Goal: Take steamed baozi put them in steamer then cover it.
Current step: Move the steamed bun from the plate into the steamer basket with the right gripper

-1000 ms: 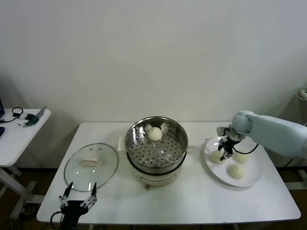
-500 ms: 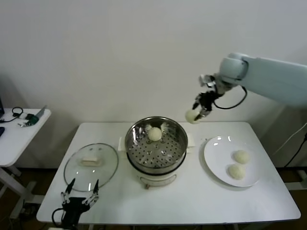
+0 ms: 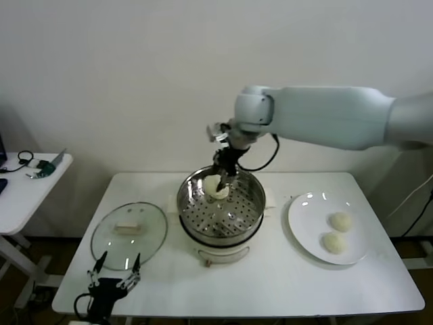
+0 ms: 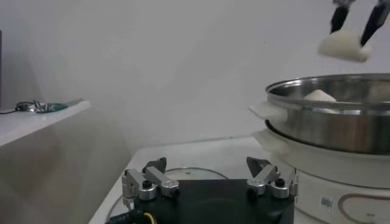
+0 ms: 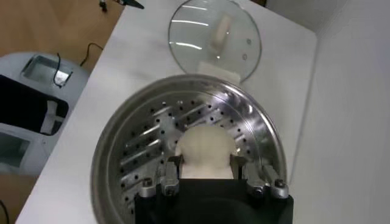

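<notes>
Right gripper (image 3: 221, 177) clenches a baozi (image 5: 204, 151) directly above the steamer (image 3: 252, 203), centre frame; left gripper (image 3: 111, 273) idles, released.

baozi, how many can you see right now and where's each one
4. Two small round cream-white baozi lie on the flat white plate. One sits in the round stainless-steel steamer. One is held above it in the right gripper jaws.

The baozi (image 3: 336, 232) were cream-white on a white plate (image 3: 304, 233). The steamer (image 3: 220, 210) was shiny silver steel, its tray dotted with perforations, on a white base. The cover (image 3: 128, 233) was clear glass with a cream handle. The surface (image 3: 270, 284) was white.
</notes>
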